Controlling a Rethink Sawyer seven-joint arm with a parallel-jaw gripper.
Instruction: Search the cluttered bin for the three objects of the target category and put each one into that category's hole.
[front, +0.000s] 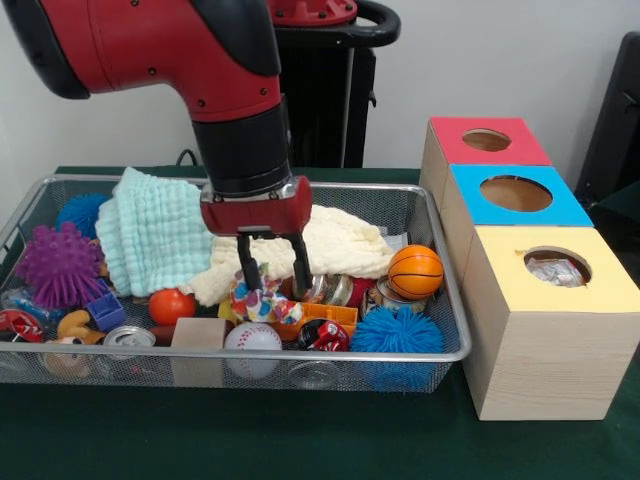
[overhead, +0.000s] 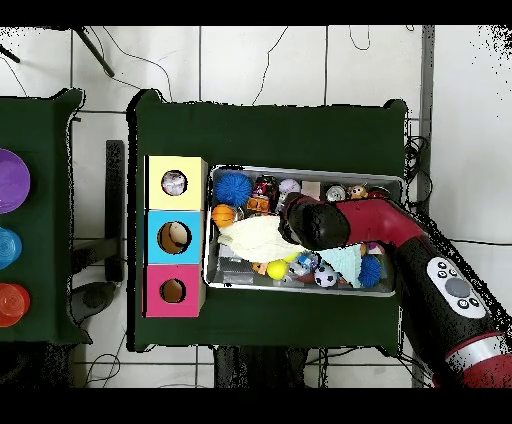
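The wire mesh bin (front: 445, 300) holds mixed clutter; it also shows in the overhead view (overhead: 300, 170). My gripper (front: 274, 282) hangs over the bin's middle, open. Its fingers (front: 300, 270) reach down to a small white dotted fabric piece (front: 258, 300); one finger touches its top. The yellow-topped box (front: 600, 285) stands nearest at the right, and its round hole (front: 557, 266) shows something crumpled and silvery inside. In the overhead view the arm (overhead: 315, 222) hides the gripper, and the yellow box (overhead: 190, 165) is at the left.
A mint-green towel (front: 150, 230) and a cream towel (front: 340, 245) lie at the bin's back. Around the gripper are an orange basketball (front: 415, 271), a blue spiky ball (front: 396, 330), a baseball (front: 252, 338), a purple spiky ball (front: 58, 265) and a wooden block (front: 198, 335). Blue-topped (front: 470, 190) and red-topped (front: 445, 140) boxes stand behind the yellow one.
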